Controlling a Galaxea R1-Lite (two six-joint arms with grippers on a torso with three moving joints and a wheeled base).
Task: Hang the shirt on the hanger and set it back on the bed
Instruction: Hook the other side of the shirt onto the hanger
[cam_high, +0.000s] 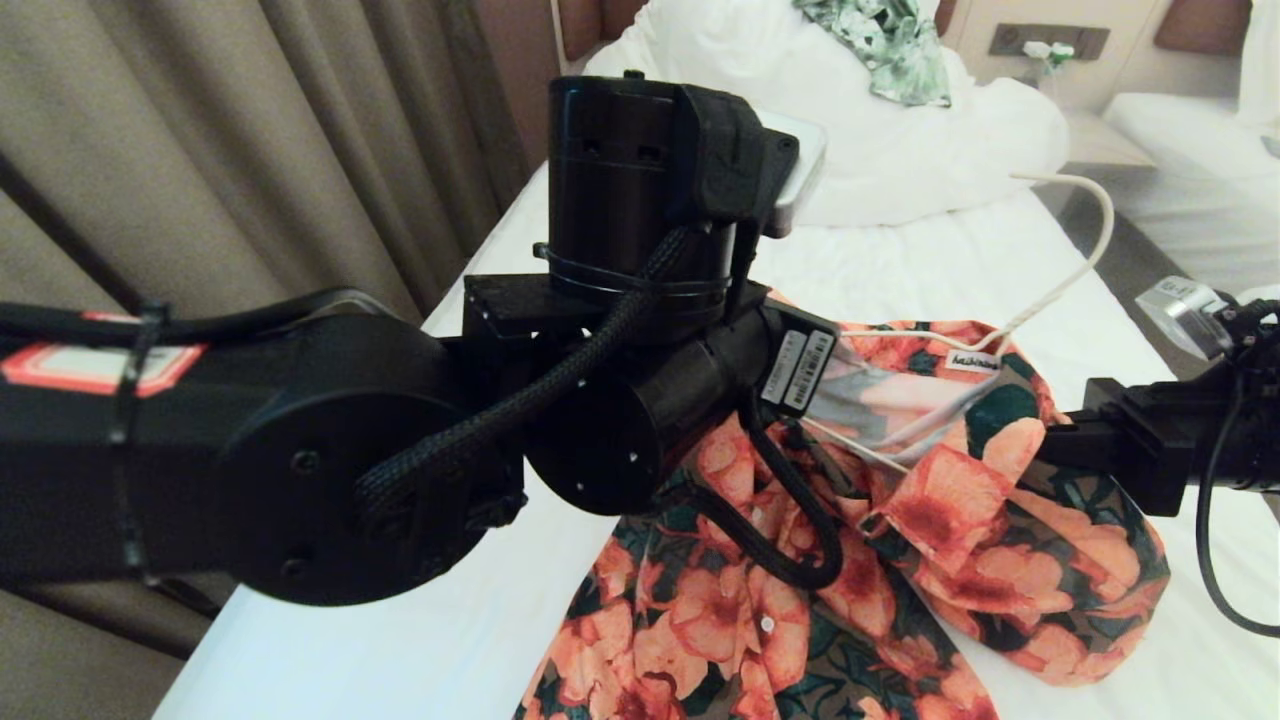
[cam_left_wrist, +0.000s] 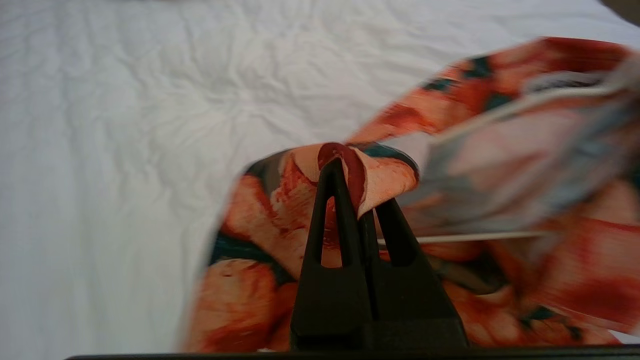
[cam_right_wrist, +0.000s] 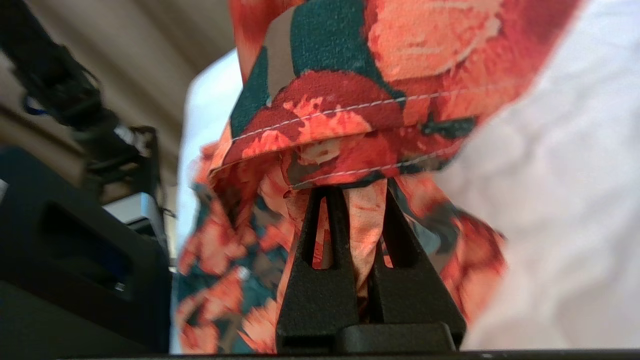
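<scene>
Your left tool (cam_left_wrist: 357, 200) is clamped tight on a fold of the floral shirt (cam_high: 900, 560), fabric edge pinched between the black fingers (cam_left_wrist: 332, 215); in the head view the tool itself is hidden behind the bulky left arm (cam_high: 300, 450), which crosses from the curtain side to the shirt's collar area. Your right tool (cam_right_wrist: 362, 235) is also closed on shirt fabric, a gathered strip squeezed between its fingers (cam_right_wrist: 320, 250) just under a stitched hem; the right arm (cam_high: 1160, 440) meets the shirt's side away from the curtain. The shirt is lifted and bunched at the collar end, with the white neck label (cam_high: 972, 362) showing on top; its lower part trails down onto the white bed (cam_high: 420, 640). The cream hanger (cam_high: 1085, 250) is partly inside the shirt: the hook and neck stick out past the collar toward the pillow, thin wire runs inside the neck opening; you can't tell whether both shoulders are seated. Beyond the shirt, a white duvet (cam_high: 900, 150) is piled by the headboard, a green-and-white leafy garment (cam_high: 885, 45) on top of it. Beige curtain (cam_high: 250, 150) hangs along the bed's left edge. A second white bed (cam_high: 1190, 130) stands well apart, on the far side of the shirt from the curtain.
</scene>
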